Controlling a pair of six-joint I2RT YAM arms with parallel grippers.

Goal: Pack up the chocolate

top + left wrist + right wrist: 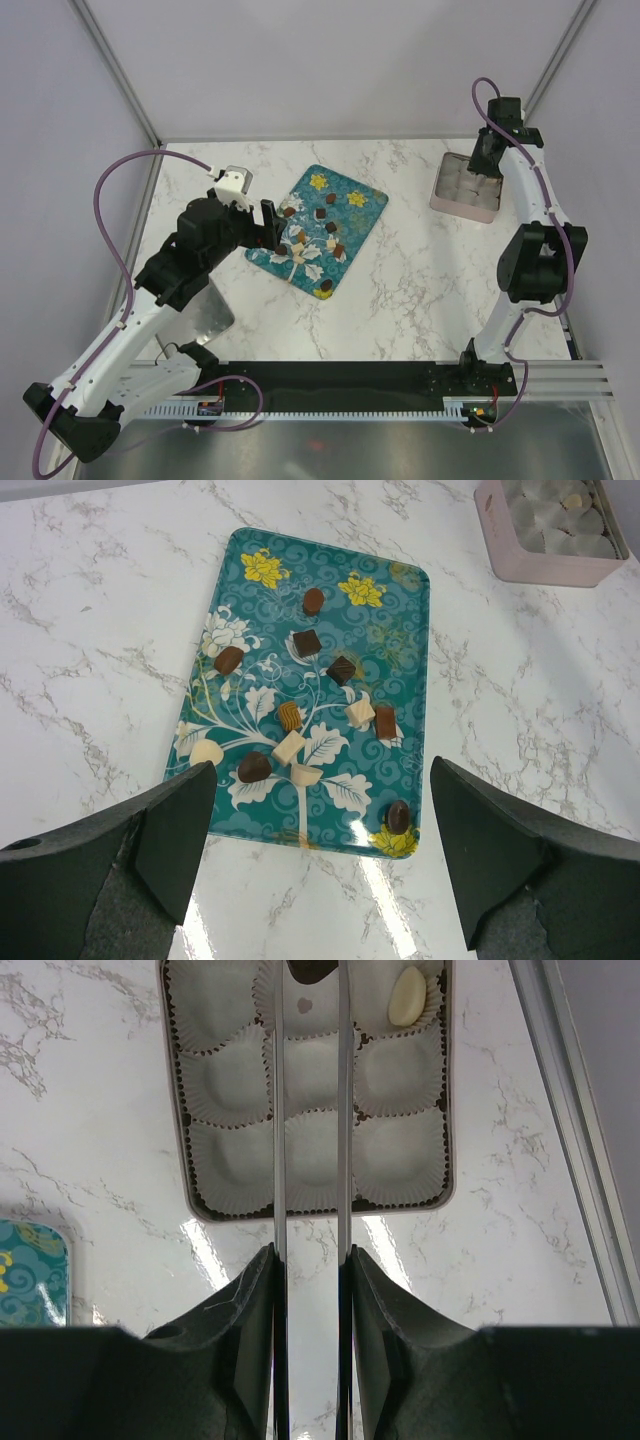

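Right, the marble table gives me my widest room. A broad bare stretch runs between the teal tray and the pink box, and more lies near the arm bases.

The tray lies left of centre, turned at a slant, with one corner pointing near. The box stands well apart from it at the far right. It is close to the table's right edge, where a metal rail leaves little margin on that side.

My left claw hangs over the tray's near-left edge. Its jaws are spread wide open and grip nothing.

My right claw hangs over the box, its blades drawn in narrow along the middle column of paper cups. At the blade tips I see a dark chocolate pinched between them.

About a dozen chocolates, brown, tan and white, lie scattered across the tray's middle. One dark one sits just inside the near corner, and one white one lies right by the left-hand edge. A single white piece rests in a cup on the box's right side.
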